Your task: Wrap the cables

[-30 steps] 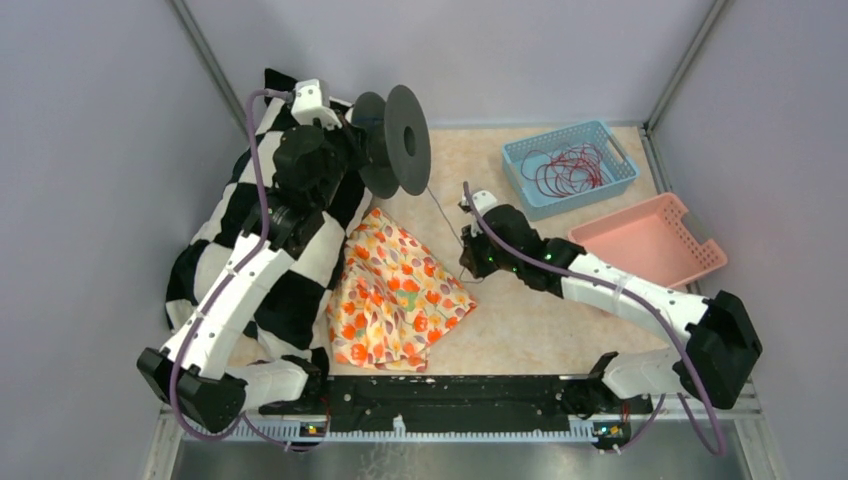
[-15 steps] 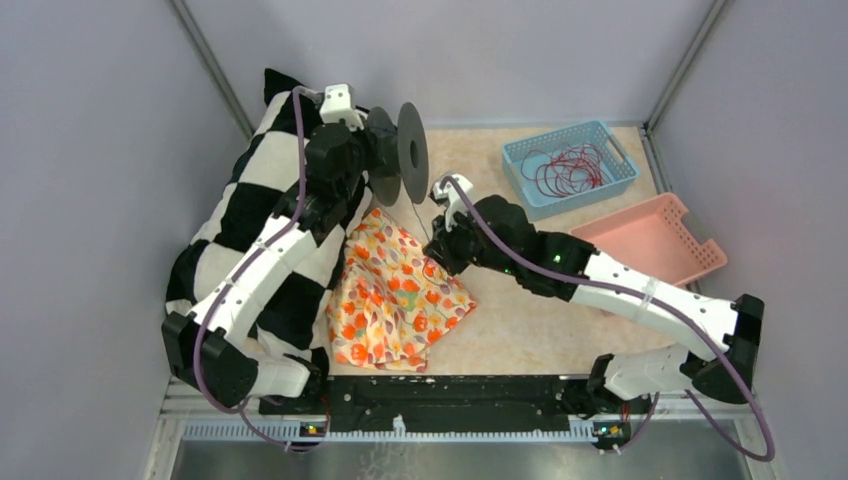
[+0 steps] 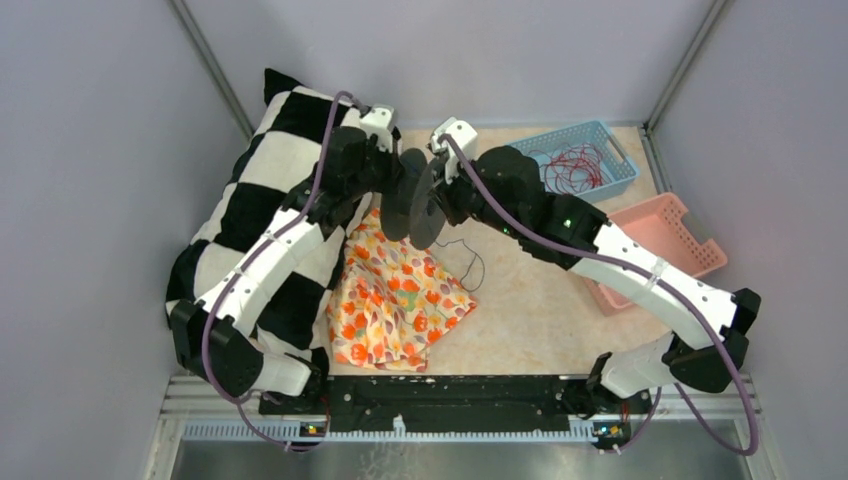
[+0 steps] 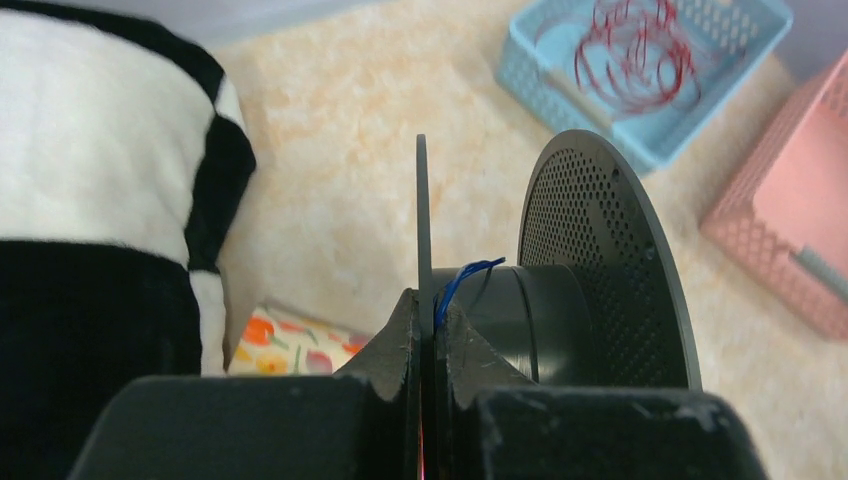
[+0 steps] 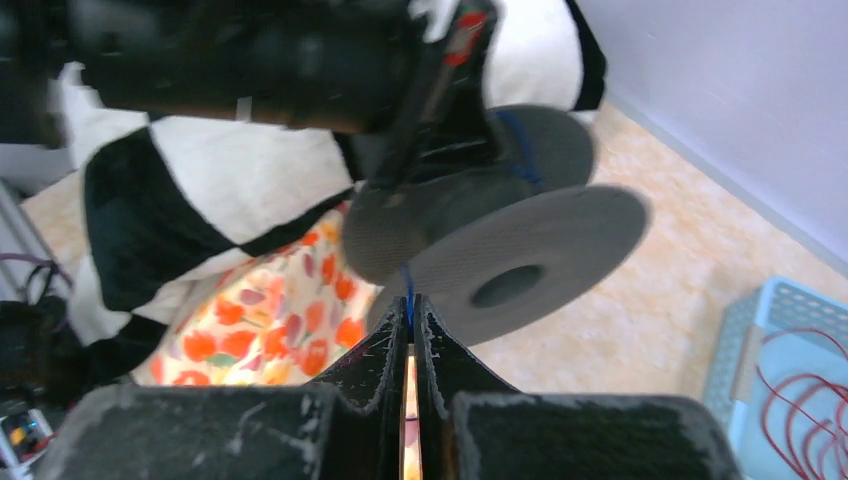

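Observation:
A dark grey spool (image 3: 420,205) hangs over the table's middle back, tilted. My left gripper (image 3: 400,188) is shut on its near flange, seen edge-on between the jaws in the left wrist view (image 4: 421,200). The cable, very thin and blue up close, lies across the spool hub (image 4: 462,272). My right gripper (image 3: 438,195) sits right beside the spool and is shut on the cable (image 5: 407,285) there. A slack dark loop of the cable (image 3: 470,262) lies on the table under the spool.
A black-and-white checkered pillow (image 3: 250,200) fills the left side. A floral cloth (image 3: 395,295) lies beside it under the spool. A blue basket (image 3: 600,135) with red wire stands at the back right, with a pink basket (image 3: 665,225) in front of it.
The left arm has swung the spool right and towards the middle, tilting it. The right gripper has risen from the table up to the spool, and cable slack now loops on the table.

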Tool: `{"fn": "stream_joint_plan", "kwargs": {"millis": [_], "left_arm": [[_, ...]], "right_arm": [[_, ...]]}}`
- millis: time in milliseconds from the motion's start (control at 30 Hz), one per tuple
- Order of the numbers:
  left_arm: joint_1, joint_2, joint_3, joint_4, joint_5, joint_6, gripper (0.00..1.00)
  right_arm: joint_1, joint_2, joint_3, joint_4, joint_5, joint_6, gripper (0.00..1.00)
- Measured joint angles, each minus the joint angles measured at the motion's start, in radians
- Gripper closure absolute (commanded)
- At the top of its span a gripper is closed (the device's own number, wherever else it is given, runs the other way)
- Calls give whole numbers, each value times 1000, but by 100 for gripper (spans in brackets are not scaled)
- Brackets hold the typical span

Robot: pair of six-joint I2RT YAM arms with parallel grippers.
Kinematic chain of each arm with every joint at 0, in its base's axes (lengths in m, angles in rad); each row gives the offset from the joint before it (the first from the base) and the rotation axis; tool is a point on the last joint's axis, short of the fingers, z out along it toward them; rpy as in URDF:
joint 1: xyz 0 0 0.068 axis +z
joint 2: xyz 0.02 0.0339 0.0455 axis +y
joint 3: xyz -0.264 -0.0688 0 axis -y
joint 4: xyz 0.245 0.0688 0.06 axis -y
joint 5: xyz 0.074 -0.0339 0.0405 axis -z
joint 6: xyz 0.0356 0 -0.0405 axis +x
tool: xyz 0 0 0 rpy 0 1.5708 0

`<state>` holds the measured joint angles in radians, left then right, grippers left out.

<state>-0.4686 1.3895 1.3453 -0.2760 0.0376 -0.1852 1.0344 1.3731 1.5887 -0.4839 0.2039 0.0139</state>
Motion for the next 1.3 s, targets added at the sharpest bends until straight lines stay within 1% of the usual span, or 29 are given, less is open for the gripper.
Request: {"fn": "stream_joint_plan", "kwargs": {"millis": [100, 200, 400, 500, 600, 767, 800, 833, 900, 933, 967, 1033, 1233, 1300], "left_arm": [[-1, 1, 1, -95, 58, 62, 100], [-1, -14, 1, -160, 129, 125, 100], [-1, -77, 11, -287, 340, 287, 100], [-1, -114, 12, -322, 414, 333, 100], [-1, -143, 13, -343, 469, 366, 100], [0, -152, 14, -360, 541, 397, 100], [0, -152, 14, -356, 555, 397, 100], [0, -152, 14, -352, 565, 397, 100], [0, -152, 14, -345, 588, 397, 100], [0, -152, 14, -349, 599, 398, 100], [0, -152, 14, -353, 604, 398, 100], [0, -149, 19, -361, 608, 398, 100], [5, -116, 78, -363, 619, 367, 100], [11, -106, 105, -358, 626, 345, 100]], "right_arm": [[-60, 11, 1, -10, -11, -16, 100], [-92, 12, 1, -26, -23, -23, 100], [-103, 11, 1, -27, -49, -22, 100], [-104, 6, -12, -24, -47, -22, 100], [-109, -16, -53, -18, -37, -18, 100], [-169, -109, -204, 5, -55, 32, 100], [-185, -129, -235, 6, -66, 44, 96], [-196, -143, -258, 7, -74, 53, 87], [-211, -173, -313, 24, -82, 74, 52], [-218, -183, -332, 32, -81, 88, 38], [-226, -197, -357, 46, -77, 99, 29], [-248, -229, -406, 62, -79, 112, 24], [-357, -315, -491, 79, -140, 154, 21], [-388, -363, -526, 96, -196, 156, 20]]}}
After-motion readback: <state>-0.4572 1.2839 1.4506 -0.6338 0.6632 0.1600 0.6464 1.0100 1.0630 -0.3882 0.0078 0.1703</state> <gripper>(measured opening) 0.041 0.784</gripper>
